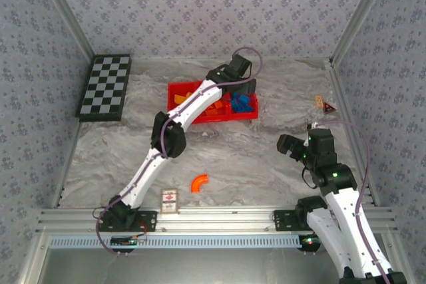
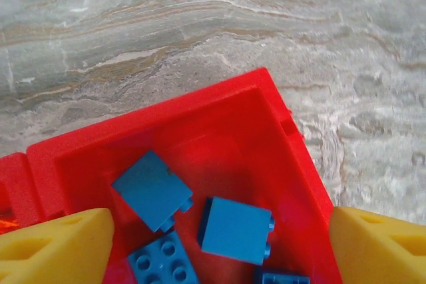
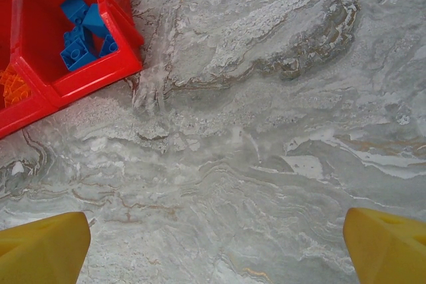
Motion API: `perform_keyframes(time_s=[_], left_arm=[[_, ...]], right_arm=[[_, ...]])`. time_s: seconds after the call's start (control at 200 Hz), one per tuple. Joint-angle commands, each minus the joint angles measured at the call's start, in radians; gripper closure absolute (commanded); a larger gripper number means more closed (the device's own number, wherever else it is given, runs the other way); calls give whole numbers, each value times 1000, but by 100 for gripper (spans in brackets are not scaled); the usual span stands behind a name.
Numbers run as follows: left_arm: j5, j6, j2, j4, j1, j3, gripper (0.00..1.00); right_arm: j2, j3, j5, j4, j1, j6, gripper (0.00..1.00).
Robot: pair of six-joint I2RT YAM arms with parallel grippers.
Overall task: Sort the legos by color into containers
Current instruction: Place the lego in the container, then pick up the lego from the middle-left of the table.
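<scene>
Filling the middle of the frame, a grey marbled table carries two white arms bolted at its near edge. The left arm reaches far across to a red tray, while the right arm is bent over bare tabletop on the right, well apart from the tray. A black-and-white checkerboard lies at the far left. The tray sits near the far edge, its three compartments side by side. The left gripper hangs over the rightmost compartment, its yellow fingers spread wide with nothing clamped between them. The right gripper hovers above empty marble, its jaws likewise wide apart and holding nothing. Blue legos lie loose on the floor of the rightmost compartment, one of them studs-up. Red-orange legos fill the middle compartment and yellow-orange legos the left one. One curved red-orange brick rests alone on the table near the front edge, just beside a small printed card.
</scene>
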Motion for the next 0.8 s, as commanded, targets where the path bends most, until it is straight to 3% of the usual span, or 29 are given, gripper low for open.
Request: perform_keyframes(time_s=[0.0, 0.135, 0.29, 0.49, 0.64, 0.8], left_arm=[[1, 76, -161, -78, -33, 13, 9], [19, 146, -297, -91, -77, -143, 1], [77, 176, -490, -79, -120, -408, 0], [28, 199, -793, -24, -178, -845, 0], [26, 235, -939, -145, -242, -1045, 0], [2, 182, -1011, -262, -295, -1216, 0]], right_arm=[[-2, 14, 15, -15, 9, 15, 0], [-18, 15, 13, -19, 13, 19, 0], [-26, 13, 13, -18, 17, 20, 0], [-43, 19, 10, -29, 19, 19, 0], [-49, 19, 8, -29, 21, 18, 0], [-46, 10, 10, -17, 23, 21, 0]])
